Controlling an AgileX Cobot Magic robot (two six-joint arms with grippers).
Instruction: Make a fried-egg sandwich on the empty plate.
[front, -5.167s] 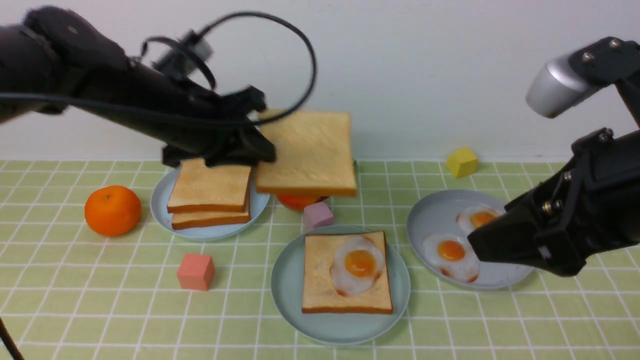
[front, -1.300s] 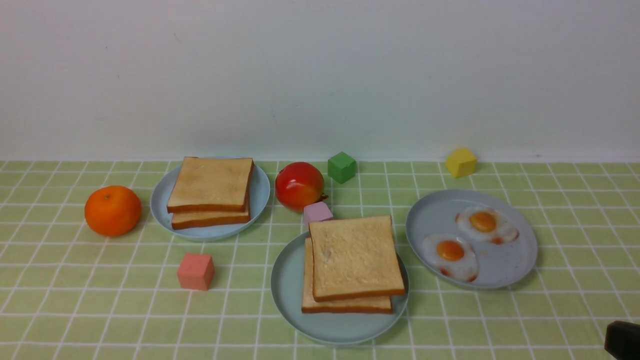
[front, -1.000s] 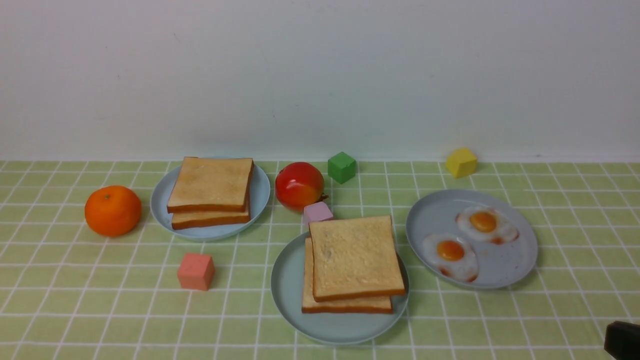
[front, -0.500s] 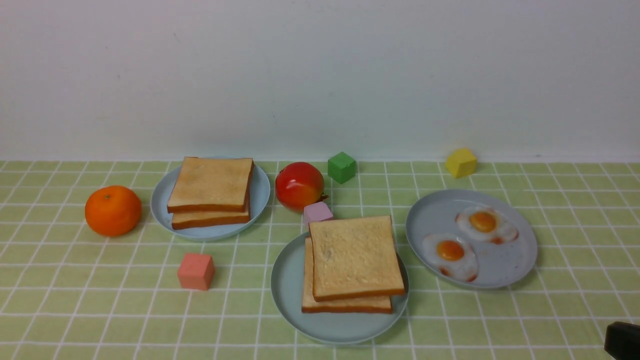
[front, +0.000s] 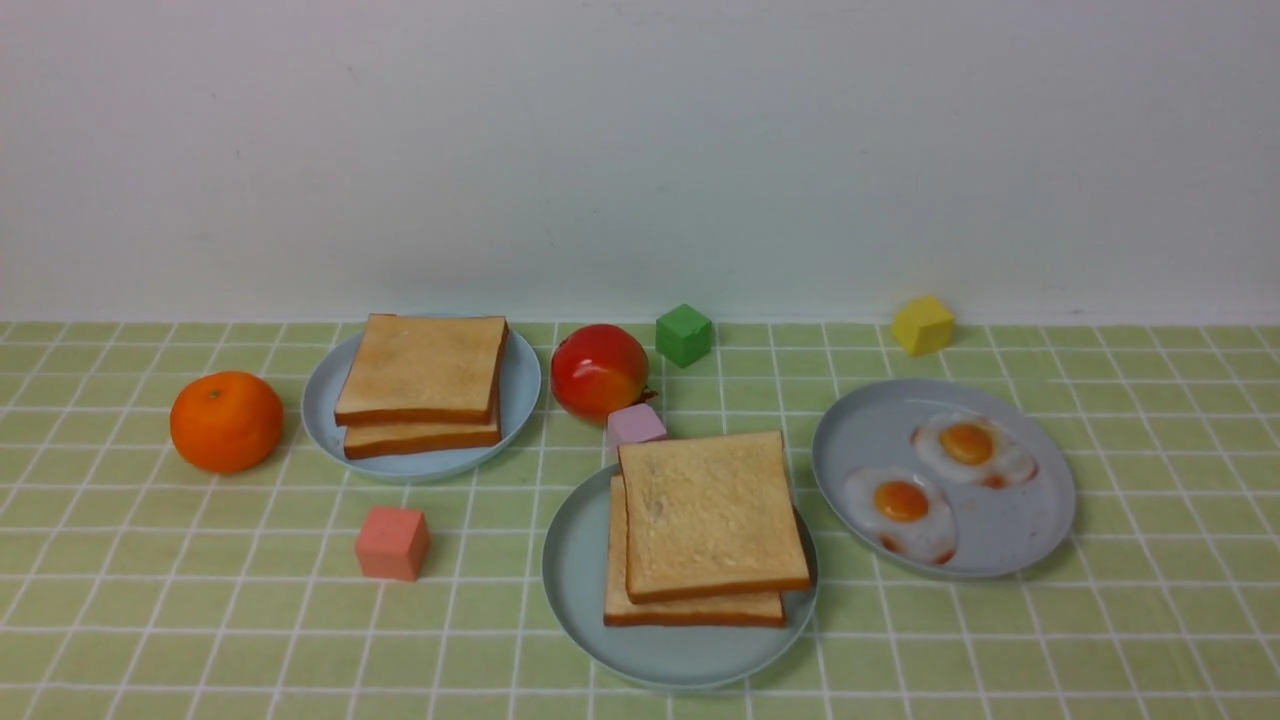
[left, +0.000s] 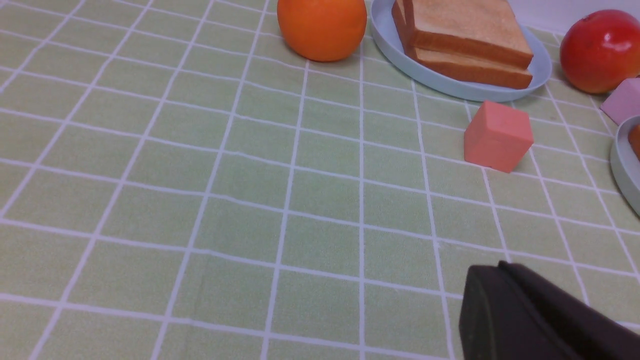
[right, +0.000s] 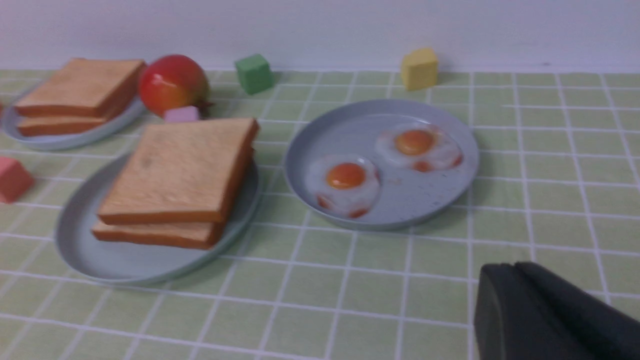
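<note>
Hanging low over the tablecloth (left: 250, 200), left gripper (left: 500, 295) and right gripper (right: 515, 300) sit closed, empty.

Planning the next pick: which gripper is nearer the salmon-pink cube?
Left. The left gripper sits near the pink cube, which shows at the upper right of its wrist view; the right gripper sits by the egg plate, farther off.

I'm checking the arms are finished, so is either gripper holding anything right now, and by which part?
Nothing is held. The left gripper and right gripper are both shut on nothing, away from the sandwich.
</note>
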